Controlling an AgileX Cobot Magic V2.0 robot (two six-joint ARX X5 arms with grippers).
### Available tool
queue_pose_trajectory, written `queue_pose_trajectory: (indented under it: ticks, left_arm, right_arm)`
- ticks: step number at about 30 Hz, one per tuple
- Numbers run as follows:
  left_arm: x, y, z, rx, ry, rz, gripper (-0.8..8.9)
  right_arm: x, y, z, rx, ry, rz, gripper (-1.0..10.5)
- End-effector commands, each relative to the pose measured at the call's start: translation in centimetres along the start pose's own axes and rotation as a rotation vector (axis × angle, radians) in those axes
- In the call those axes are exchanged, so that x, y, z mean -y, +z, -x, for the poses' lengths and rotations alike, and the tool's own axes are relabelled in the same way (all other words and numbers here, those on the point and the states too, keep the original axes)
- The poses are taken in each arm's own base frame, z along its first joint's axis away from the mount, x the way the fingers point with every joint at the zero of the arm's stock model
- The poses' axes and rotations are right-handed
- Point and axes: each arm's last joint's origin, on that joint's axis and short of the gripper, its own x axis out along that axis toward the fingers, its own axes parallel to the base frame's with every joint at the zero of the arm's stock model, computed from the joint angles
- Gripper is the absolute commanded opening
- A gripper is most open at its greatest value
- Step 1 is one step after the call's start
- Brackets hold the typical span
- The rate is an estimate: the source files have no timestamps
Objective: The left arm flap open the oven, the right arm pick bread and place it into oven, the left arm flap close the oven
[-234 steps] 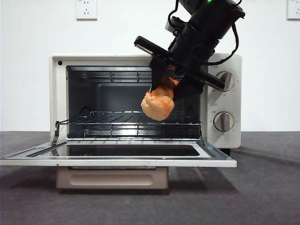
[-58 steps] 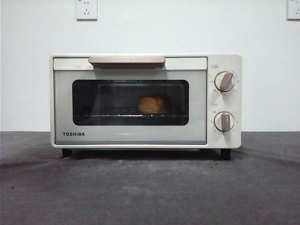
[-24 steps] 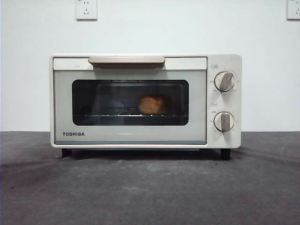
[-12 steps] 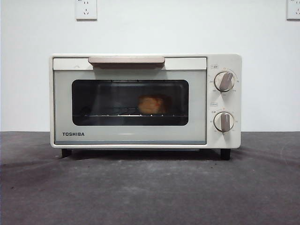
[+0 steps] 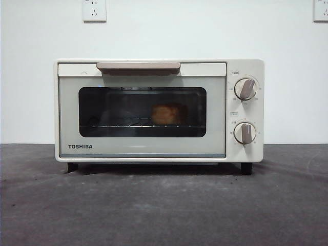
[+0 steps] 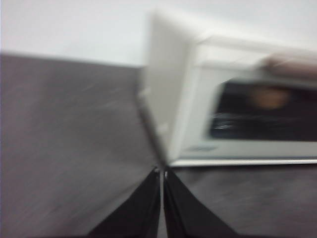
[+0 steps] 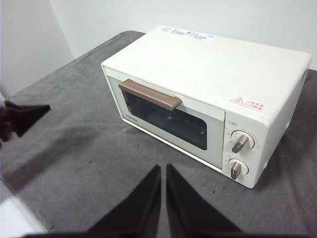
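The cream-white oven stands with its door shut and its tan handle at the top. The golden bread sits on the wire rack behind the glass. The oven also shows in the left wrist view, blurred, and in the right wrist view. My left gripper is shut and empty, off the oven's left front corner. My right gripper is shut and empty, high and back from the oven's front. The left gripper also shows as a black wedge in the right wrist view. Neither gripper shows in the front view.
The oven stands on a dark grey table mat before a white wall. Wall sockets sit above the oven. The table's near edge shows in the right wrist view.
Since 9.6 s ago the bread was left on the rack, the arm withdrew and the door was shut. Over the last second nothing visibly changed in the front view.
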Motion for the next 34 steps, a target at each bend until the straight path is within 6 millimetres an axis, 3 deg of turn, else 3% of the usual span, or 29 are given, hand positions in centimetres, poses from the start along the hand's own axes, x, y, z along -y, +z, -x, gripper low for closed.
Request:
queue_pose_trajectory:
  ticks: [1, 8, 34]
  left_arm:
    - [-0.4, -0.7, -0.1, 0.021, 0.071, 0.008, 0.2]
    - [-0.8, -2.1, -0.1, -0.041, 0.116, -0.075, 0.2]
    - [-0.8, -2.1, -0.1, -0.042, 0.114, -0.095, 0.2]
  right_arm:
    - [-0.1, 0.4, 0.2, 0.02, 0.01, 0.009, 0.1]
    - [-0.1, 0.4, 0.2, 0.02, 0.01, 0.009, 0.1]
    - [0.0, 0.4, 0.5, 0.037, -0.012, 0.006, 0.1]
